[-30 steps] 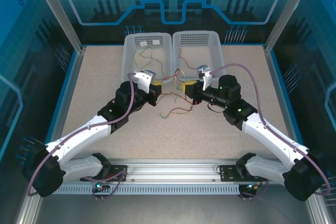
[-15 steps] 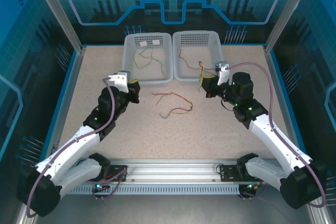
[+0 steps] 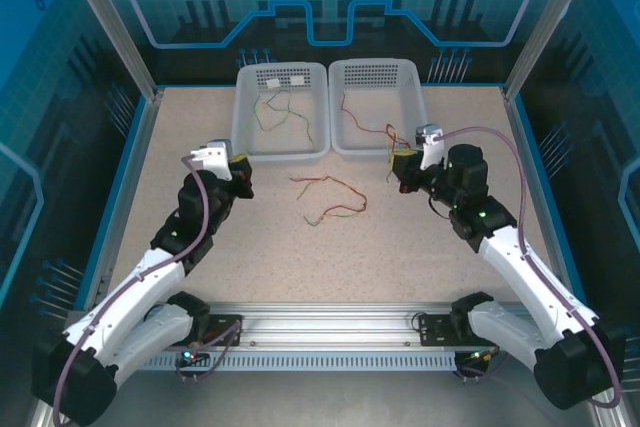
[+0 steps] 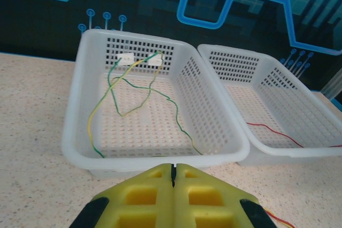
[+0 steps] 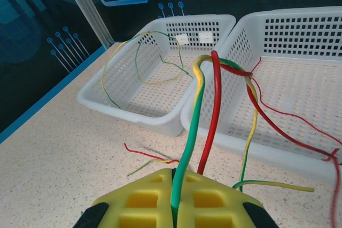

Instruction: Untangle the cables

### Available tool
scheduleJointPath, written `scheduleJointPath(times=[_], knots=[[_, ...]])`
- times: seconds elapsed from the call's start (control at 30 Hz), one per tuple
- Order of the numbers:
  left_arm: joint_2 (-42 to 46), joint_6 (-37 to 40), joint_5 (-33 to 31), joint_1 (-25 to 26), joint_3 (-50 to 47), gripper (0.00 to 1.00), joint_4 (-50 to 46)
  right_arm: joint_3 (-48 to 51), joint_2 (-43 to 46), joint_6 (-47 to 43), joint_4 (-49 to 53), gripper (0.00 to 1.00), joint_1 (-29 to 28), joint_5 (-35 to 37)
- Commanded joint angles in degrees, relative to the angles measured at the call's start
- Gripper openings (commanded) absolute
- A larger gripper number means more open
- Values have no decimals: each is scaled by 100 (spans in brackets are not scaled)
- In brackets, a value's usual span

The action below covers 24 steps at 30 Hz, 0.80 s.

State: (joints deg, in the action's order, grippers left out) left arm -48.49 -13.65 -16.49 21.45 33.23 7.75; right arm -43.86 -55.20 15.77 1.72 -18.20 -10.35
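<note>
Tabletop (image 3: 250, 257): speckled beige. Two white perforated baskets stand side by side at the middle of its far edge, their walls touching: left basket (image 3: 281, 154) and right basket (image 3: 378, 63).

The cables sit in three places:
1. Left basket: thin green and yellow cables (image 4: 89, 126) lie in loose loops on the floor.
2. Right basket: a red cable (image 4: 267, 128) lies across the floor.
3. Middle of the tabletop, just in front of the baskets' near walls and between the two grippers: a red-orange cable (image 3: 320, 180) and a green cable (image 3: 340, 211) lie close together. I cannot tell whether they cross.

Left gripper (image 3: 243, 169): over the tabletop near the left basket's near left corner, facing that basket. Its yellow pads (image 4: 144, 185) are pressed together with nothing between them.

Right gripper (image 3: 398, 165): just in front of the right basket's near wall, toward its right corner. It is clamped on a green-and-yellow cable (image 5: 185, 142), pinched between the pads. An upright red cable (image 5: 215, 116) runs down to the same spot, but I cannot tell whether it is pinched too.

Obstruction: both held strands rise from the pads and bend over in the air. There they knot with more red and yellow strands. No wall stands between the gripper and the rest of the tangle.
</note>
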Motion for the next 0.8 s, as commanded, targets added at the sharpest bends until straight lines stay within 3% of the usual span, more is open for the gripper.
scheduleJointPath(times=[0.0,0.03,0.1,0.13,0.23,0.4,0.53,0.77], knots=[[85,-170,-246,-119,-71,0,-114,48,106,-119,28,0,152,76],[71,-252,-173,-161,-76,0,-84,36,114,-82,47,0,189,3],[-40,-132,655,-170,38,2,11,39,91,40,-39,0,225,-246],[-167,-80,1229,-168,139,15,85,44,57,113,-134,0,220,-420],[-691,40,2313,32,526,36,150,-1,-60,485,-422,0,183,-914],[-1404,729,2651,1032,890,77,605,-107,-326,560,-1075,0,-425,-1558],[-2069,410,3371,1193,1126,82,1257,-439,-714,503,-1098,0,-997,-1949],[-2315,458,3407,1327,1171,82,1625,-579,-960,122,-1242,0,-1418,-2352]])
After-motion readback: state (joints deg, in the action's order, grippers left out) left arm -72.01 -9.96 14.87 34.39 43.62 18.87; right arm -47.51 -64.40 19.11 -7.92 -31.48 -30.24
